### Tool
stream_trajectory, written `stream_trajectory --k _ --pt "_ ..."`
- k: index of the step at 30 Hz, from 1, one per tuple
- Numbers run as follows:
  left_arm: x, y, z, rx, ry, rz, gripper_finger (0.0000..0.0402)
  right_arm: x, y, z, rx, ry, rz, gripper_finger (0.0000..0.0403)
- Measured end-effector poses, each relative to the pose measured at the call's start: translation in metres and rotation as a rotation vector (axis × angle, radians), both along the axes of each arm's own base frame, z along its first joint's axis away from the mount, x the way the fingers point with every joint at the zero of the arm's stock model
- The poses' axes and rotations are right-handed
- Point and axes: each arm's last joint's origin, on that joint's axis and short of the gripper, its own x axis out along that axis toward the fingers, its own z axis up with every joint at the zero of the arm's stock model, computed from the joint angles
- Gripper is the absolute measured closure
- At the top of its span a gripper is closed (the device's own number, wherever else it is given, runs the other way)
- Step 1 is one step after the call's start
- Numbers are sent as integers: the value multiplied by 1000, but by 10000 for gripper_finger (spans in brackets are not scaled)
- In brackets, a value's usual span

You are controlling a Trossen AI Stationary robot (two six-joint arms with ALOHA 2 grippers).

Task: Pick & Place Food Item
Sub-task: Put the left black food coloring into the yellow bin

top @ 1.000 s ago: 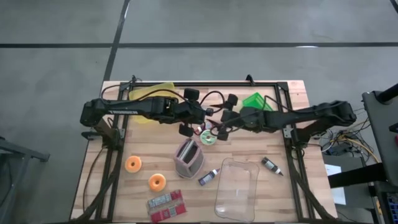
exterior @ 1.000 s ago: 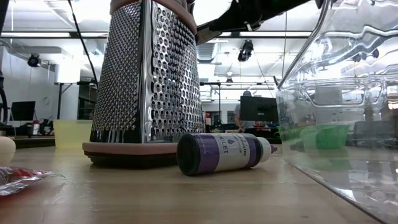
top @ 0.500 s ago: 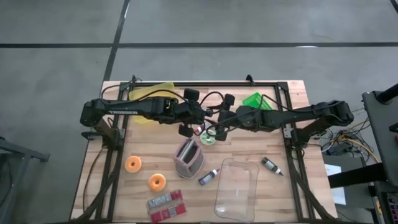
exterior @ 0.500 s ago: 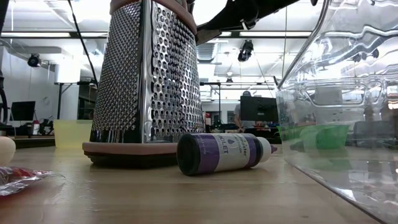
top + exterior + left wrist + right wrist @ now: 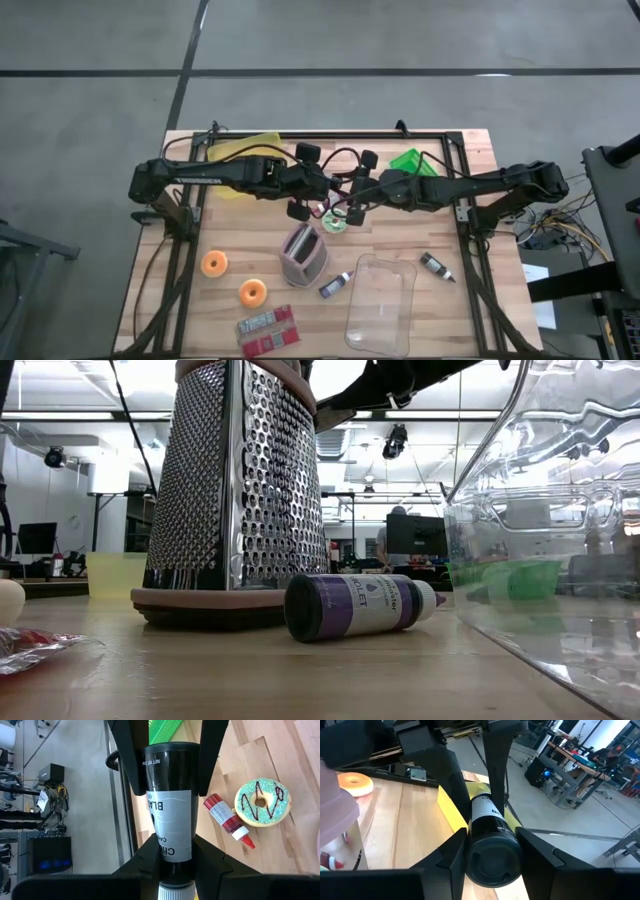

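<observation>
A black bottle (image 5: pixel 170 815) with a white label and a white cap is held up over the middle of the table, above a green-frosted doughnut (image 5: pixel 334 222) that lies flat on the wood. My left gripper (image 5: pixel 325 192) comes in from the table's left and is shut on the bottle's cap end. From the table's right, my right gripper (image 5: pixel 352 196) has its fingers closed against the bottle's base end (image 5: pixel 492 862). The two grippers face each other with the bottle running between them. My left gripper pinches the bottle's lower label part, just ahead of the white cap (image 5: pixel 172 865), between its two fingers. The fingers slant down from the table's left and lie along the bottle, which is clear of the table. My right gripper has one finger on each side of the bottle's base end (image 5: pixel 470 845). It comes nearly level from the table's right, fingers along the bottle. The round bottom faces back into the gripper.
A metal grater (image 5: pixel 303 252) stands near the middle. A purple bottle (image 5: pixel 336 285) and a clear container (image 5: pixel 380 300) lie nearer the front. Two orange doughnuts (image 5: pixel 214 264), a red packet (image 5: pixel 268 330), a small red bottle (image 5: pixel 227 820), a green basket (image 5: pixel 412 162) and a yellow bowl (image 5: pixel 245 150) lie around.
My right gripper has edged a little toward the table's left, in over the bottle's base end. My left gripper and the bottle have kept still.
</observation>
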Motion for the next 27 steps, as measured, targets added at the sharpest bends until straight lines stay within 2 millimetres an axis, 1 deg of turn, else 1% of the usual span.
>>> stream_trajectory --k 22,23,24,27 --pt "-1 0 3 2 -11 -3 324 0 0 -1 6 5 14 268" --pt "-2 0 4 2 -15 -3 317 0 0 0 6 1 14 269" --pt "-4 0 6 1 -20 -4 299 0 1 0 7 -2 15 269" --pt "-8 0 12 0 -42 -4 231 0 1 1 12 -6 16 271"
